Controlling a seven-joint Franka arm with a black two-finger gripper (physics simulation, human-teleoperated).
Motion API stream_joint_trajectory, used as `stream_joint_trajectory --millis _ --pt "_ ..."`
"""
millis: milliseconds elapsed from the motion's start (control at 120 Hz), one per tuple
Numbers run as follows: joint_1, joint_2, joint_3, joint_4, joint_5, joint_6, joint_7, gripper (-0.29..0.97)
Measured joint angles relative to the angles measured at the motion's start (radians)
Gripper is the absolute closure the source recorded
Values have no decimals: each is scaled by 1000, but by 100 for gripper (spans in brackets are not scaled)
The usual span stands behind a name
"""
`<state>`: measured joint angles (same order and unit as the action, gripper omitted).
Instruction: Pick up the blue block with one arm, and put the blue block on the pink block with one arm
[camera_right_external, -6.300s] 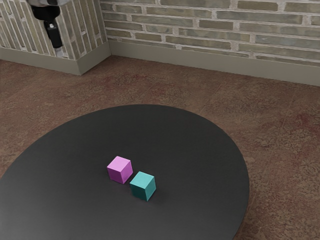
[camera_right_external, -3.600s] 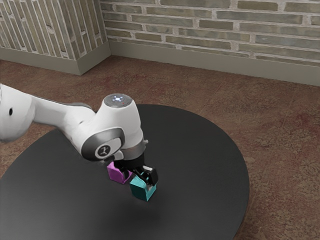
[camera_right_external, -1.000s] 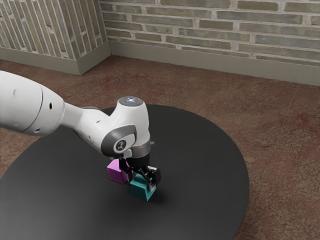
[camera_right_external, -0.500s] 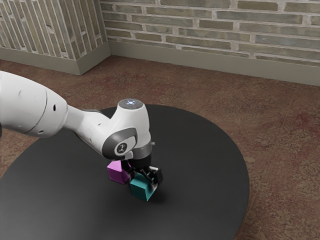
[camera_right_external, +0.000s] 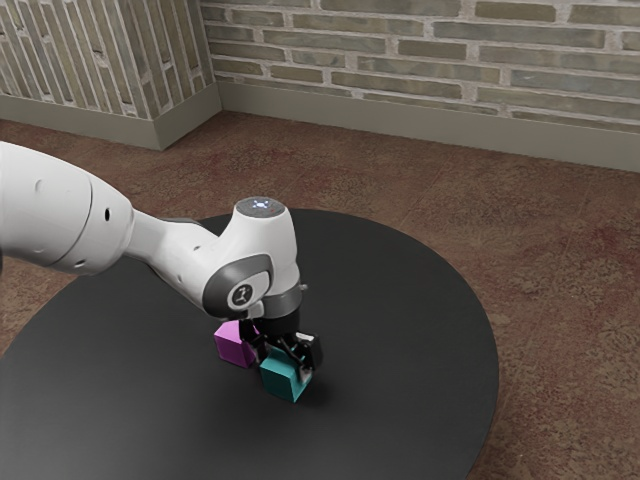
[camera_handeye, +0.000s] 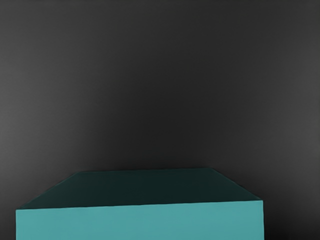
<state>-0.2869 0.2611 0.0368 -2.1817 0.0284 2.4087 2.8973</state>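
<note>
On the black table (camera_right_external: 420, 330) the claw (camera_right_external: 288, 357) stays low over the blue block (camera_right_external: 280, 382), which looks teal and lies flat; whether it grips, I cannot tell.

The pink block (camera_right_external: 234, 346) stands just beside the blue block (camera_right_external: 282, 380), toward the exterior view's left and a little farther, with barely any gap between them. The arm (camera_right_external: 200, 262) overhangs that same side. Toward the exterior view's right and nearer, the table (camera_right_external: 420, 330) lies bare and open.
</note>
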Motion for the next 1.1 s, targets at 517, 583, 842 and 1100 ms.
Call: stream_joint_trajectory --millis 517,583,842,1100 --pt "0 -6 -1 -3 -3 -1 0 0" --pt "0 -6 -1 -3 -3 -3 0 0" --pt "0 -7 -3 -4 -7 -17 0 0" --pt "0 -7 -3 -5 -10 -25 0 3"
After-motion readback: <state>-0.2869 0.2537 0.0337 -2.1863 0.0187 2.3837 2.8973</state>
